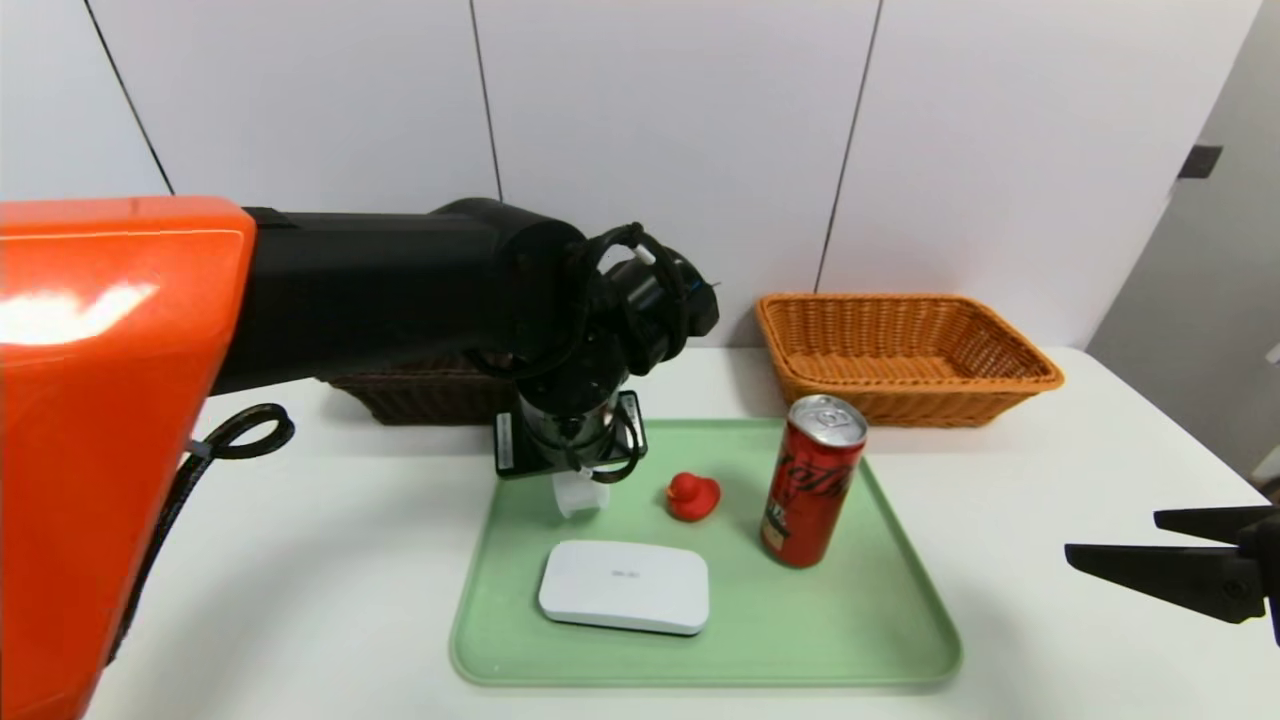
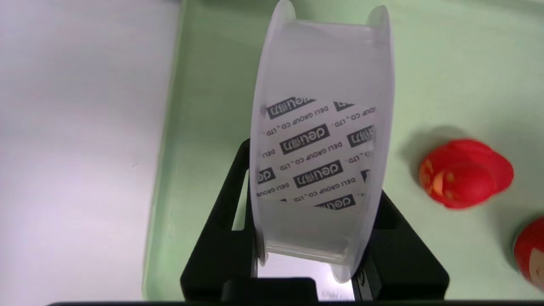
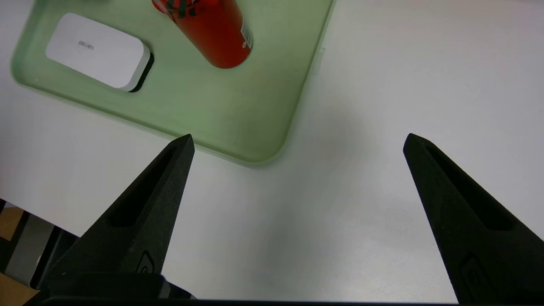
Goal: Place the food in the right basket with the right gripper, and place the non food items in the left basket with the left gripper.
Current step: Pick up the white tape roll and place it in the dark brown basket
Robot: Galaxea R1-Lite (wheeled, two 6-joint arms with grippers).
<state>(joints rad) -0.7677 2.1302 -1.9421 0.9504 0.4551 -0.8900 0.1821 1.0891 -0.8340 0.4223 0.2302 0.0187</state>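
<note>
Glossy orange shell (image 1: 110, 400), black arm (image 1: 400, 290), looped black cable (image 1: 245, 432), pointed black fingers (image 3: 144, 212).

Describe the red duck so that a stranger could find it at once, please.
Find the green tray on the white table. The red duck sits near its middle, between the left gripper with its white reel and the tall red can. It is small, rounded, all red.

A tall slim red drink can (image 1: 812, 481) with a silver top stands upright on the right part of a pale green tray. Left of it sits a small red rubber duck (image 1: 693, 496); nearer the front lies a flat white rounded-rectangle box (image 1: 624, 586). A translucent white tape spool (image 2: 318, 148) is held on edge, clamped between black fingers. An orange-tan wicker basket (image 1: 905, 355) stands behind the can, and a dark brown basket (image 1: 425, 396) sits far left, mostly hidden.
</note>
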